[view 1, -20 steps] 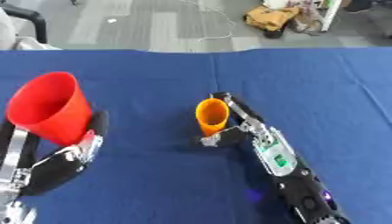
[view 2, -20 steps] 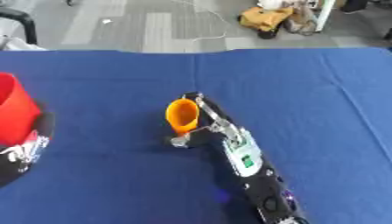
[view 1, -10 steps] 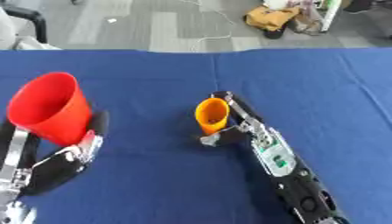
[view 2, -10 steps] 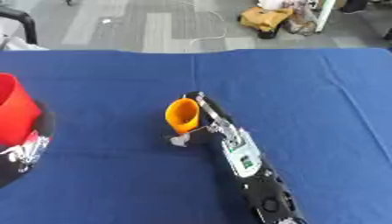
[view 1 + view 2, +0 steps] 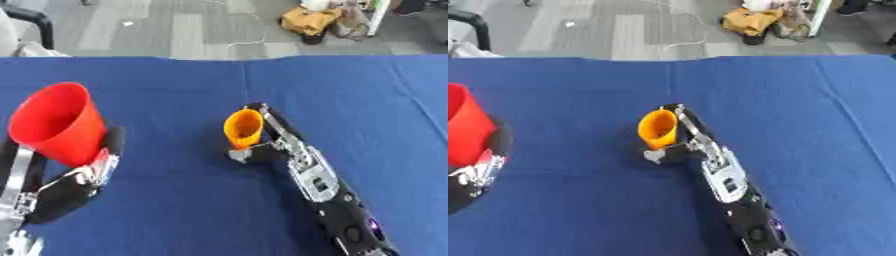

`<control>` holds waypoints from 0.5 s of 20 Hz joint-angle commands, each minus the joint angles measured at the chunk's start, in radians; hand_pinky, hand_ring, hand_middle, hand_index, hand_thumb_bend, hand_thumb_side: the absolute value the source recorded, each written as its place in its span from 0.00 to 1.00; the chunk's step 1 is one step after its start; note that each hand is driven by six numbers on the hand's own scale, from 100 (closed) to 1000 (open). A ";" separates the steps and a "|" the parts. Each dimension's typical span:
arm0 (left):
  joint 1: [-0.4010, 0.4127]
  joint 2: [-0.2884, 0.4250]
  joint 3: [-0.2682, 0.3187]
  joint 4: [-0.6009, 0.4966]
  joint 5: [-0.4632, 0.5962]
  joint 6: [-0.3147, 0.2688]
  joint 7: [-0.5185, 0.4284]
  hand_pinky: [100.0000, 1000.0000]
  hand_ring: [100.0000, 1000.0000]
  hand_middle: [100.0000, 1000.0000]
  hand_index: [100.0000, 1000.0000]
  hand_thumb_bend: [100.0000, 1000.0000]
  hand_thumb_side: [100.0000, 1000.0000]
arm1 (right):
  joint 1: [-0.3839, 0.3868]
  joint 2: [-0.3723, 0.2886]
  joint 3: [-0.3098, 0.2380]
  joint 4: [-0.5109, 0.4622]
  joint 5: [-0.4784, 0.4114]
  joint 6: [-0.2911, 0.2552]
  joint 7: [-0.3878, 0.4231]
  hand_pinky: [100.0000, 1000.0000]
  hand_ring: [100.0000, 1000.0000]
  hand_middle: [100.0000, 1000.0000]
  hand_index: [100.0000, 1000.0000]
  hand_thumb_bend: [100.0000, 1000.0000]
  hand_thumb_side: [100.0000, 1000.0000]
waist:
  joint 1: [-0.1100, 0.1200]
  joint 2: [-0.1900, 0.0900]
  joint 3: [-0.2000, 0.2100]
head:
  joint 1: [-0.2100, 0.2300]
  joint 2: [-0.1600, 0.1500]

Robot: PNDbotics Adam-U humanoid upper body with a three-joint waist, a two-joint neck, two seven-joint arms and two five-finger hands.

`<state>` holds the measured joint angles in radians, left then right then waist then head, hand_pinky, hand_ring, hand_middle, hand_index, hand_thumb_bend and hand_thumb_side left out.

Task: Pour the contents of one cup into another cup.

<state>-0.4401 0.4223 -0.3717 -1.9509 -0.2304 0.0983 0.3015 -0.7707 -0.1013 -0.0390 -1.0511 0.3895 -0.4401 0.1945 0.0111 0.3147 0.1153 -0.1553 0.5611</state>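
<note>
On the blue table [image 5: 175, 210]: two cups | orange cup [image 5: 242, 129] mid-table, right hand [image 5: 278, 142] curled round it | red cup [image 5: 54, 123] left of orange cup, grasped by left hand [image 5: 74, 182]

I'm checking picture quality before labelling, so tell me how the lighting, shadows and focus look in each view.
Left eye view: even, soft light, no glare; the orange cup and red cup have slightly soft edges. Right eye view: the same flat light, a faint shadow under the right hand on the blue tablecloth; the floor beyond is blurred, and the red cup is cut off at the left edge.
</note>
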 commanded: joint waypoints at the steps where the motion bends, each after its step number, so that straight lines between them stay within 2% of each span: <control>1: -0.006 0.016 0.009 -0.019 0.006 -0.001 0.002 0.41 0.29 0.30 0.52 0.08 0.45 | -0.011 -0.022 -0.007 -0.027 -0.015 0.004 -0.007 0.41 0.28 0.35 0.40 0.25 0.00 | 0.002 -0.023 -0.002 | 0.004 -0.001; 6: -0.003 0.021 0.013 -0.021 0.008 -0.001 0.005 0.41 0.29 0.30 0.52 0.08 0.45 | -0.009 -0.045 -0.016 -0.039 -0.029 0.008 -0.012 0.40 0.27 0.34 0.38 0.13 0.00 | 0.000 -0.027 -0.008 | 0.011 -0.001; 10: 0.002 0.025 0.015 -0.022 0.009 -0.001 0.008 0.41 0.29 0.30 0.52 0.08 0.45 | -0.010 -0.067 -0.026 -0.051 -0.043 0.012 -0.021 0.40 0.27 0.34 0.39 0.08 0.00 | -0.001 -0.030 -0.013 | 0.016 -0.001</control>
<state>-0.4315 0.4234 -0.3704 -1.9555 -0.2283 0.0993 0.3041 -0.7649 -0.1434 -0.0574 -1.0720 0.3587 -0.4277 0.1798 0.0099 0.3083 0.1029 -0.1424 0.5611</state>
